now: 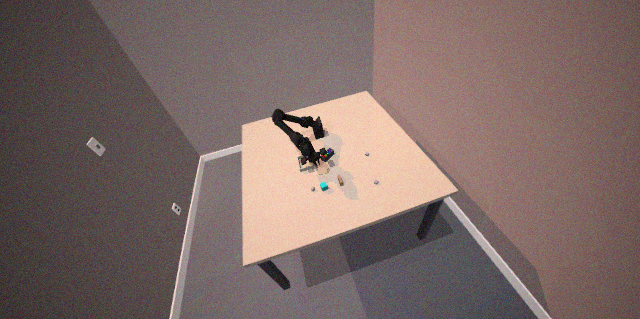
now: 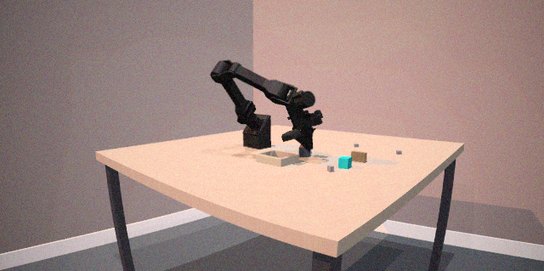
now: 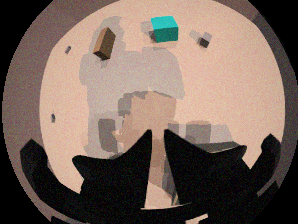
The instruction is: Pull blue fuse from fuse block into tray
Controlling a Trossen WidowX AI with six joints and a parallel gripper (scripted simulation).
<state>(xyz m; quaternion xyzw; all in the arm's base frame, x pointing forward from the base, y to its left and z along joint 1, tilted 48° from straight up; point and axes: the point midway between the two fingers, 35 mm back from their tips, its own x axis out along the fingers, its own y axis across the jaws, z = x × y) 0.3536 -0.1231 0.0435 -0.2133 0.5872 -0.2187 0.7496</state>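
One tray [image 2: 276, 158], one teal cube [image 2: 344, 162], one brown block [image 2: 359, 156], three small grey cubes [image 2: 331, 168].

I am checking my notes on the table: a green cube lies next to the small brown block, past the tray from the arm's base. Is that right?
Not quite. The cube is cyan, not green; the exterior view shows it plainly. The rest holds: it lies next to the small brown block, past the tray from the arm's base.

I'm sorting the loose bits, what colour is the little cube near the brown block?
Cyan cube, clearest in the exterior view.
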